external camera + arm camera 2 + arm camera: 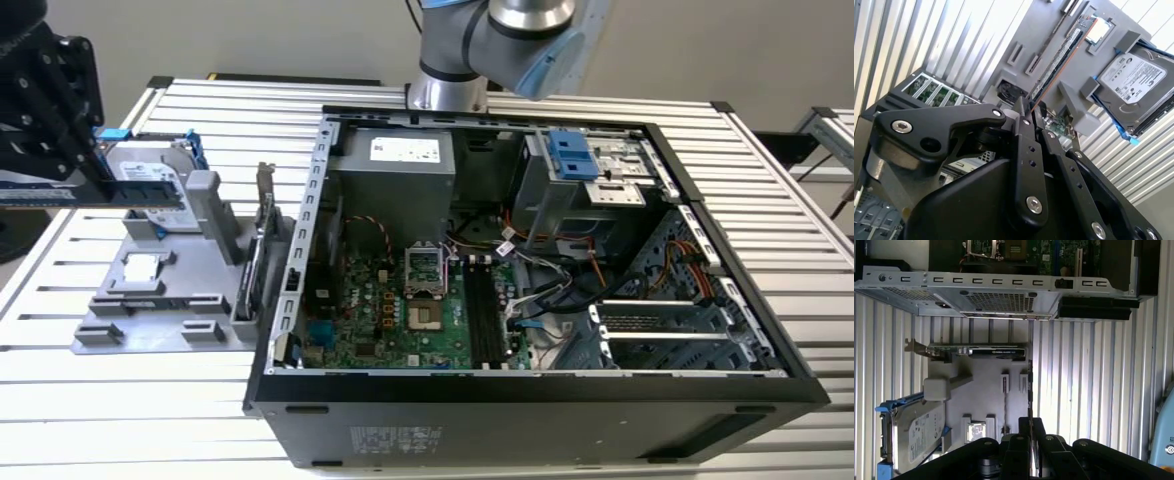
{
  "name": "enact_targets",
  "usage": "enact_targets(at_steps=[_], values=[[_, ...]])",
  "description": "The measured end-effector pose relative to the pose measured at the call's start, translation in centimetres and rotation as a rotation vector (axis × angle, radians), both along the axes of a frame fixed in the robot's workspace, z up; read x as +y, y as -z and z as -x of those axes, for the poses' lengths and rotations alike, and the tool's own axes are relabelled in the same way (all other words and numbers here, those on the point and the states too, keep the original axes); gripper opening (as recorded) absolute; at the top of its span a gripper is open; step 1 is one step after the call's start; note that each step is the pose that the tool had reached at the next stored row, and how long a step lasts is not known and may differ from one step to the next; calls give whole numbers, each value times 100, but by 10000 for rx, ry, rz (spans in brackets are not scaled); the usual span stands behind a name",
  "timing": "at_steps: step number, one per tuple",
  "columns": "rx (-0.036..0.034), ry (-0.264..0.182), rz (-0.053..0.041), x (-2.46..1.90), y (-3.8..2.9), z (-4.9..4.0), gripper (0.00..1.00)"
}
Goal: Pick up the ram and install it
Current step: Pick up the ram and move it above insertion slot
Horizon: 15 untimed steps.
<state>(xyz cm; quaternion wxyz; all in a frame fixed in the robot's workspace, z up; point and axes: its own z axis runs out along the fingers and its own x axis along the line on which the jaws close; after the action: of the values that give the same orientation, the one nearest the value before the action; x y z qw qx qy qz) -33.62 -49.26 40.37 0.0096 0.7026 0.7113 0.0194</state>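
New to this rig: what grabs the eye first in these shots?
The open computer case sits in the middle of the exterior view, its motherboard exposed. In the second wrist view the black gripper is shut on the ram, with the silver hard drive in its blue bracket lying nearby.

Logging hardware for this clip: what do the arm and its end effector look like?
The arm is silver-grey metal with rounded joints, one capped in light blue. The end effector is matte black: flat, angular linkage bars hinged on silver pins and screws, with small round holes along its two narrow fingers.
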Motion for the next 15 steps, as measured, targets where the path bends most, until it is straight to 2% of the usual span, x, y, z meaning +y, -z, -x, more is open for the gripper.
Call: enact_targets(at_steps=[15], values=[[-1,1,0,0,0,-98,0]])
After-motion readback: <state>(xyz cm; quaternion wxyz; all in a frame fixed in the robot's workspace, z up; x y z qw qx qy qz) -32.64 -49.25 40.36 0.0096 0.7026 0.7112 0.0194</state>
